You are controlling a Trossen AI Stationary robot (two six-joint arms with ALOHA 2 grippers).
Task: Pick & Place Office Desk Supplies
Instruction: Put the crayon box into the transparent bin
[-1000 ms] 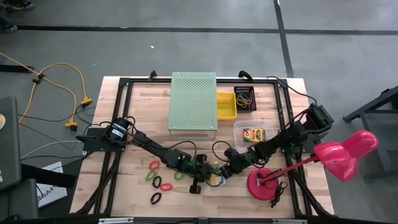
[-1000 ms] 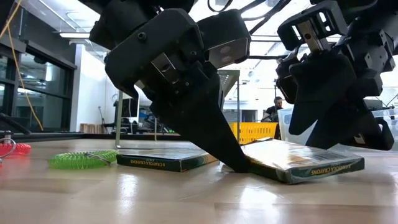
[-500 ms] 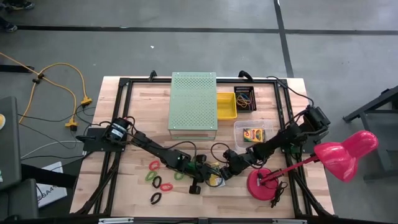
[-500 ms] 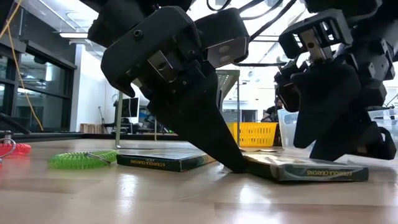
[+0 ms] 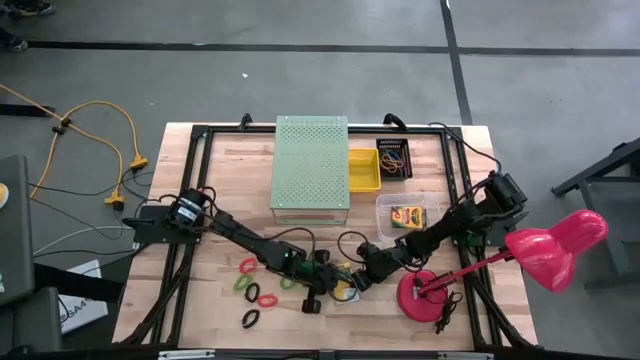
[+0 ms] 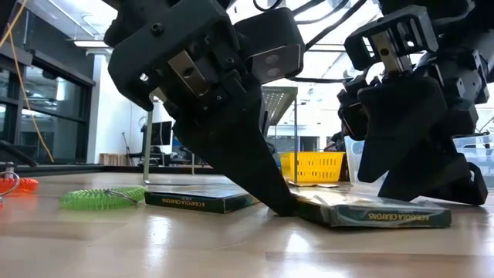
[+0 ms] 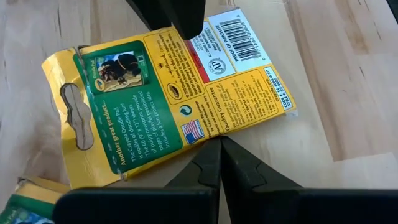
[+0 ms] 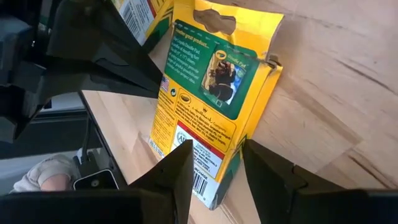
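A yellow-and-green crayon box (image 7: 168,87) lies near the table's front middle, printed back up. My left gripper (image 7: 221,146) is shut, its tips at the box's long edge. My right gripper (image 8: 216,144) is open. It comes from the table's right, with the box's barcode-end corner (image 8: 208,180) between its fingers. A second crayon box (image 6: 201,199) lies flat just to the left. Elastic band loops (image 5: 255,292) in red, green and black lie left of the grippers, and a green coiled one (image 6: 100,198) shows in the low view. My left gripper presses its shut fingertips (image 6: 284,205) against the crayon box's long edge (image 7: 208,132), about midway along it. The fingers slant down from the table's left, and their tips are at the tabletop. My right gripper has one finger (image 8: 180,168) over the printed face at the barcode end and the other (image 8: 267,168) beside the thin side (image 8: 233,168). I cannot tell whether either finger touches the box, which lies nearly flat on the table (image 6: 370,215).
A large pale-green perforated box (image 5: 311,165) stands at the far middle. A yellow tray (image 5: 364,170) and a black tray of bands (image 5: 393,160) sit to its right. A clear container (image 5: 402,212) holds another crayon box. The pink lamp's base (image 5: 420,295) stands close in front of my right arm.
The crayon box was tilted, with the end at my right gripper raised. That end has come down and the box now lies nearly flat. The edge at my left gripper's tips has stayed on the table.
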